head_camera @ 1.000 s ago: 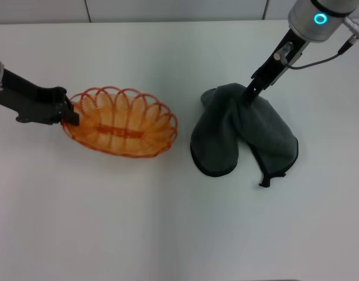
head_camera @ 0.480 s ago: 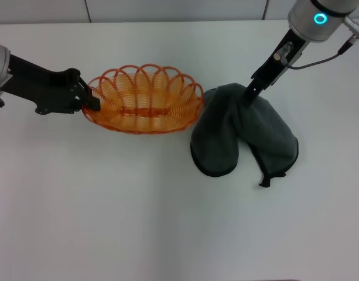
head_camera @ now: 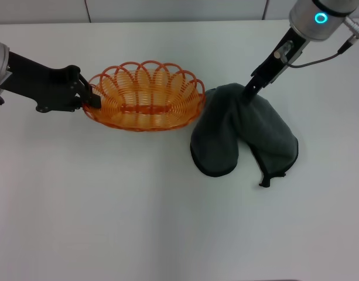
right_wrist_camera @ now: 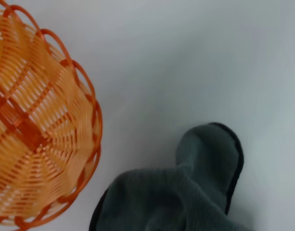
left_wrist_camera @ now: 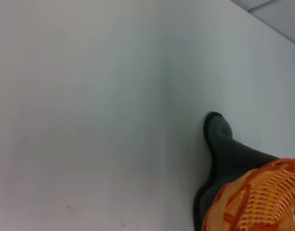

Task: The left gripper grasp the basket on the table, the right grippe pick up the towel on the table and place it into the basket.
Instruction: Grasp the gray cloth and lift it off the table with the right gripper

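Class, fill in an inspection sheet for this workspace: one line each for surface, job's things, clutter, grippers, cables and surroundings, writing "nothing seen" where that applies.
Surface: plain white table, smooth, no marks seen.
Job's things: small oval orange wire basket with looped rim, empty, its rim meeting the dark grey soft towel in the head view; the towel lies rumpled in two lobes on the table.
Clutter: nothing seen.
Grippers: black left gripper shut on the basket's rim; slim black right gripper tip down on the towel's top fold.
Cables: thin grey cable looping beside the right arm.
Surroundings: pale panels behind the table's far edge.
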{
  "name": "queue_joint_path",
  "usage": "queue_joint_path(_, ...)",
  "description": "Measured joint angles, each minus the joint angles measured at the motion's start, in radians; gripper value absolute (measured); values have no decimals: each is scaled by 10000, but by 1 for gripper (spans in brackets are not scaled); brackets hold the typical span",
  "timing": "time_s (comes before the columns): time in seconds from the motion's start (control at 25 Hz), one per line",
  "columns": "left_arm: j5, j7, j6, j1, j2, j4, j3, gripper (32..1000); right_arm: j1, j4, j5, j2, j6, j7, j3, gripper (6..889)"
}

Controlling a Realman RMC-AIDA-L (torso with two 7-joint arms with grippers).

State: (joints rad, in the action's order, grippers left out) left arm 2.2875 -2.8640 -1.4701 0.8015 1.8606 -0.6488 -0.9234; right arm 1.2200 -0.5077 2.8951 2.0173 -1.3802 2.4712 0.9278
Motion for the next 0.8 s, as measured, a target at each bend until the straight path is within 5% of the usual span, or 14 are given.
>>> queue_joint_path(0.4,65,13,-6,-3,-1,-36,0,112,-95,95,-64,44,767,-190,-22,858)
queue_joint_path(0.8,80,30,35,9,0,-61,0,112,-130,613,-192,322,1238,-633,-171,858)
